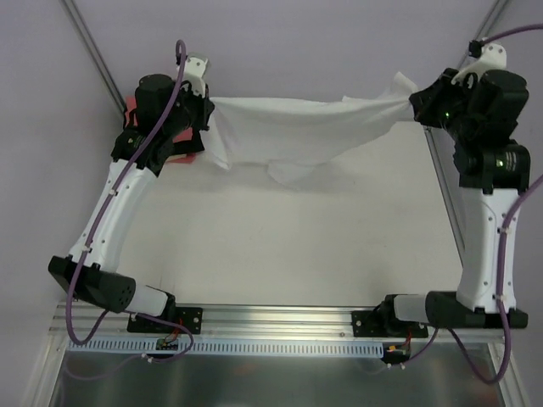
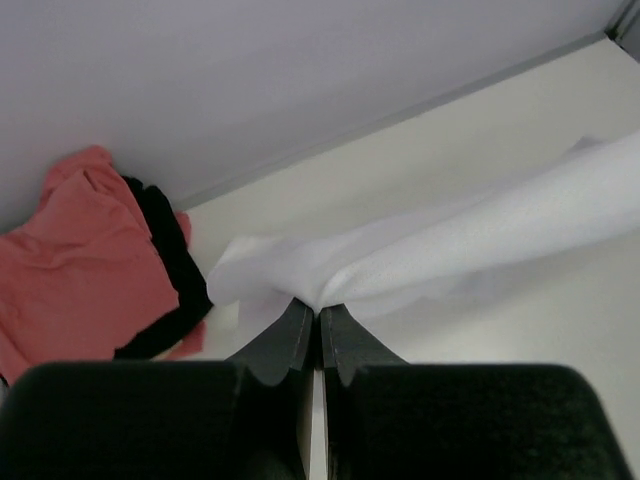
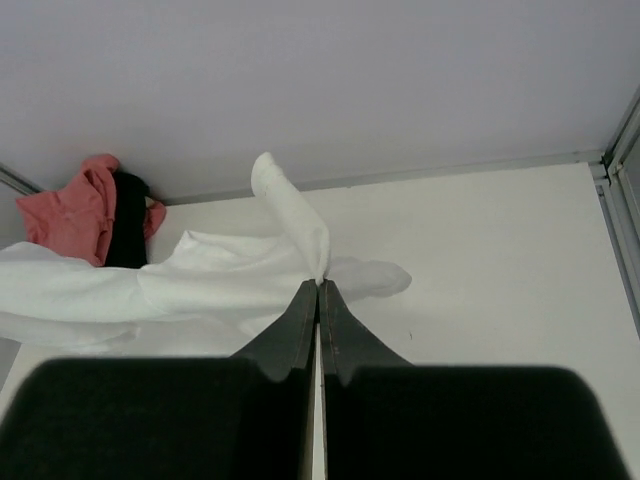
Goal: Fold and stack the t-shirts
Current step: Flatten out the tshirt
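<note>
My left gripper (image 2: 318, 308) is clamped tight on one end of the white shirt (image 1: 305, 127). Its two dark fingers are pressed together, with a bunched bit of cloth pinched at their tips. My right gripper (image 3: 319, 285) is closed the same way on the other end of the shirt, and a flap of white cloth stands up just above its tips.

From above, the shirt stretches between my two grippers across the far part of the table (image 1: 297, 246). My left gripper is at far left and my right gripper at far right. The cloth runs as a loose band, gathered narrow at the right end and wider toward the left. Its middle sags, and a fold hangs down toward the tabletop. I cannot tell whether that fold touches the surface.

In the far left corner, against the wall, is a heap of other shirts. A pink shirt (image 2: 70, 260) lies crumpled there, with a black shirt (image 2: 165, 260) lying on its right side. The white cloth near my left gripper is just beside the heap.
</note>
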Robot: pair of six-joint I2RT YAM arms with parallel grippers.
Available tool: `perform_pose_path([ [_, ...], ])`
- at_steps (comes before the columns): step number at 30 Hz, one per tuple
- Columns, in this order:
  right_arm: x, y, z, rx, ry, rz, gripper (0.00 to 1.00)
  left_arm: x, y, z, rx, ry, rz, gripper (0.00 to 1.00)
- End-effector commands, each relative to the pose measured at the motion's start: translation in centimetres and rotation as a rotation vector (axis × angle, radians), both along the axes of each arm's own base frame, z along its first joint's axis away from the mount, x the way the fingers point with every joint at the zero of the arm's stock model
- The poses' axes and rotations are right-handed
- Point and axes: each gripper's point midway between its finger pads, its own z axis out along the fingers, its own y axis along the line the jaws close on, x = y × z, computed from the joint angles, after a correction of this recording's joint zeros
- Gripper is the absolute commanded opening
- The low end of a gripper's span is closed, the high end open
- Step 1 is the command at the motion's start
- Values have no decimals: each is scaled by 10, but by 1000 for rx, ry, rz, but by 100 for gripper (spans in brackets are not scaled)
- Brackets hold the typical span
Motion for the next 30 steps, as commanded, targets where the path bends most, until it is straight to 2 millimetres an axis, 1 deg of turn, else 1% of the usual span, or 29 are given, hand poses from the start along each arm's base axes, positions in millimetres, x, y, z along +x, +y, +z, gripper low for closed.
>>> perform_pose_path([
  [1, -72, -3, 56, -18, -235, 5, 0, -46, 5, 32, -78, -98, -47, 0],
  [2, -101, -1, 55, -18, -247, 21, 1, -53, 1, 12, -102, -42, -62, 0],
  [3, -111, 2, 46, -23, -230, 44, 1, -64, -5, 6, -126, -21, -103, 0],
  [4, -115, 8, 19, -18, -165, 80, 1, -82, -5, 10, -151, -30, -127, 0],
  [5, -127, 11, 7, -15, -140, 98, 1, -93, -8, 3, -159, -14, -155, 0],
  [6, -156, 14, 8, -14, -184, 119, 6, -106, -18, -20, -210, 66, -202, 0],
  [7, -160, 15, -14, -11, -142, 129, 15, -126, -19, -16, -232, 58, -241, 3],
  [8, -170, 13, -20, -12, -143, 119, 52, -139, -21, -32, -238, 115, -264, 35],
  [9, -193, 10, -17, -14, -198, 103, 78, -150, -22, -36, -261, 140, -282, 59],
  [10, -200, 4, -18, -18, -213, 66, 98, -167, -21, -30, -275, 126, -306, 81],
  [11, -205, 0, -21, -21, -221, 46, 100, -177, -19, -41, -279, 160, -302, 99],
  [12, -213, -5, -17, -23, -246, 17, 99, -190, -14, -33, -288, 128, -294, 99],
  [14, -221, -9, -9, -31, -269, 0, 99, -203, -10, -38, -299, 130, -292, 99],
  [15, -221, -9, -7, -33, -272, -2, 100, -208, -9, -39, -304, 132, -293, 99],
  [16, -215, -8, -7, -33, -257, 3, 99, -216, -6, -36, -310, 115, -287, 99],
  [18, -209, -3, -4, -31, -245, 29, 99, -225, -1, -38, -304, 110, -278, 99],
  [20, -192, 0, -10, -19, -202, 43, 99, -224, 3, -45, -291, 117, -252, 99],
  [21, -183, 1, -15, -12, -178, 45, 99, -223, 5, -49, -288, 123, -238, 99],
  [22, -167, 5, -24, -1, -133, 64, 100, -221, 7, -53, -286, 130, -222, 99],
  [23, -155, 8, -30, 7, -105, 79, 99, -218, 7, -59, -291, 150, -209, 99],
  [24, -144, 18, -41, 34, -57, 124, 99, -215, 5, -63, -296, 166, -207, 99],
  [25, -132, 23, -50, 44, -17, 148, 99, -212, 3, -65, -311, 170, -208, 99],
  [26, -102, 28, -71, 69, 72, 166, 99, -211, 0, -71, -339, 200, -207, 99],
  [27, -89, 39, -83, 113, 130, 212, 99, -213, -7, -72, -365, 216, -244, 99],
  [28, -72, 44, -89, 134, 158, 235, 99, -212, -13, -73, -392, 210, -271, 99],
  [29, -39, 50, -118, 163, 255, 248, 99, -214, -19, -72, -435, 225, -294, 99],
  [30, -25, 58, -124, 207, 289, 279, 100, -222, -24, -69, -461, 220, -340, 99],
])
